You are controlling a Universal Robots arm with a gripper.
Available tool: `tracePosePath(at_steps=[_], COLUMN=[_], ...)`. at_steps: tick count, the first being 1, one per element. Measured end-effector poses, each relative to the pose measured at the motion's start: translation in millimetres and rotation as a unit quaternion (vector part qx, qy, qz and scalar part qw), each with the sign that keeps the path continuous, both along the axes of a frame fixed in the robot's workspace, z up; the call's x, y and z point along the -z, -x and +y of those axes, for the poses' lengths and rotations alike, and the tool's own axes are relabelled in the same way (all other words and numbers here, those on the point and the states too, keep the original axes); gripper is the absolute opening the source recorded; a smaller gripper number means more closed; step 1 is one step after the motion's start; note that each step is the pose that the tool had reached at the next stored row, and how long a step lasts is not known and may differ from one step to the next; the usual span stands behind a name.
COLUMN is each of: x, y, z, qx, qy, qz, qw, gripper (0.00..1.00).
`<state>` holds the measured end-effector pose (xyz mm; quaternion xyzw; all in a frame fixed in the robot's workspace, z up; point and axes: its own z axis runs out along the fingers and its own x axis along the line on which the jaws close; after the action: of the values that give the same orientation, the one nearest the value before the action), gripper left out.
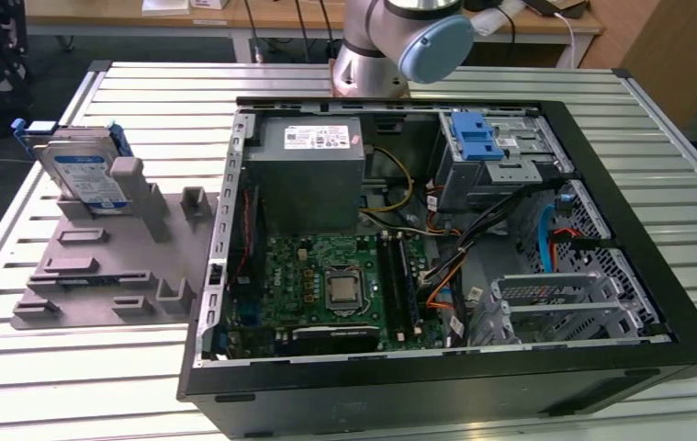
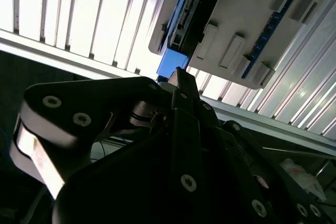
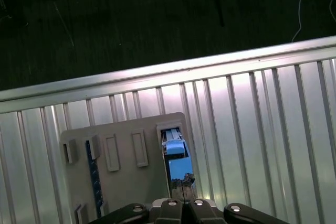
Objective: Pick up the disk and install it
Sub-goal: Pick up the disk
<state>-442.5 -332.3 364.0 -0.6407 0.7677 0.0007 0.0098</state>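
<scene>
Claw, closed, hangs near the disk, stood upright in its holder for easy grasping.

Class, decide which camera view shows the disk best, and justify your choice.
The exterior view: the disk stands upright in the grey holder, its label facing the camera. In both wrist views the disk appears edge-on, blue frame showing.

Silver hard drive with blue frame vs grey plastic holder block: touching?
Touching. In the exterior view the silver hard drive stands on edge in the grey plastic holder block, its lower part seated between the block's raised posts.
</scene>
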Motion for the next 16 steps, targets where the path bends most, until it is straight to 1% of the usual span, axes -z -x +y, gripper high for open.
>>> tracePosePath(at_steps=[15, 16], x=[0.9, 1.0], y=[-0.2, -0.2], z=[0.0, 0.0], qx=[0.000, 0.000], qy=[0.0000, 0.0000], qz=[0.0000, 0.0000], qw=[1.0000, 1.0000], gripper=[0.11, 0.17])
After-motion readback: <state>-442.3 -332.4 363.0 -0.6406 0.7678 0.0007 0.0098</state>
